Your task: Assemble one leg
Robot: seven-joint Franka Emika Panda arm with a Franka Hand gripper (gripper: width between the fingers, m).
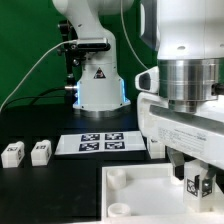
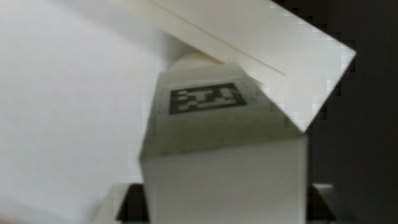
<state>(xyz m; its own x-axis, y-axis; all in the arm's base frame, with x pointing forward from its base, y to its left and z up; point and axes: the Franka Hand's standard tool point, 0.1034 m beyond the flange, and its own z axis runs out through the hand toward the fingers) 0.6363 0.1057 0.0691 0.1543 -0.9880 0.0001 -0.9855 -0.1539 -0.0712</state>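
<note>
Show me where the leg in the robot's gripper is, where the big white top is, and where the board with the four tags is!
leg (image 2: 210, 120): wrist view, its tagged face.
top (image 1: 150, 190): exterior view, its flat middle.
marker board (image 1: 102, 142): exterior view, its centre between the tags.

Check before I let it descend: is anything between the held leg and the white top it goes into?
Nothing visible does. The gripper holds the leg over the white top, bare there. Two round sockets lie open toward the exterior view's left; any socket under the gripper is hidden.
</note>
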